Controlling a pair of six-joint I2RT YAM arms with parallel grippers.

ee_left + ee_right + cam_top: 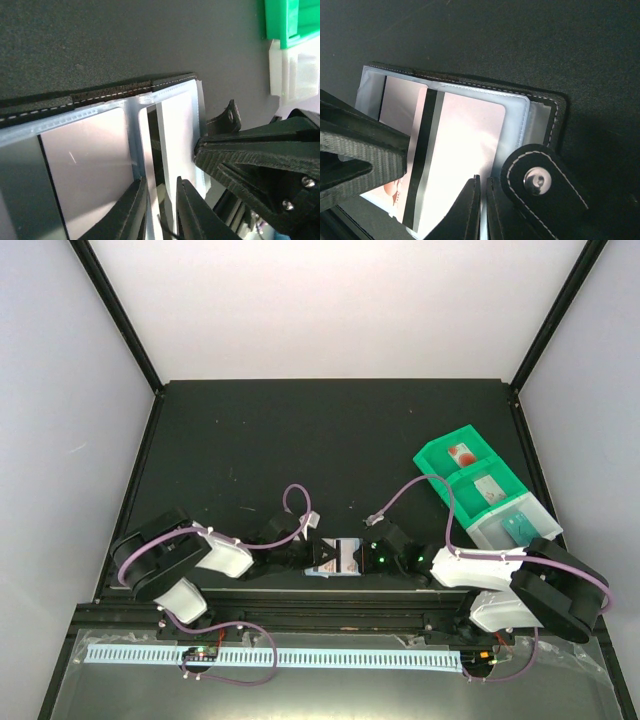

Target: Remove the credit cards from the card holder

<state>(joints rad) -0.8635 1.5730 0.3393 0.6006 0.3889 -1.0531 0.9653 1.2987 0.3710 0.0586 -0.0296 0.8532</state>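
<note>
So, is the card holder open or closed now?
Open. The card holder lies spread flat, clear sleeves and a card showing, snap tab unfastened.

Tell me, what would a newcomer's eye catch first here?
At the table's near edge, the left gripper and right gripper come nose to nose on either side of an open card holder, whose clear sleeves hold a pale card with a black stripe. Then the bright green tray at the right, the only strong colour.

Card holder (556,116) lies open on dark table (530,40) — snap tab (540,180) at lower right. Pale pink card (467,142), black stripe, in clear sleeve; right gripper (483,184) pinches the sleeve's right edge.
</note>
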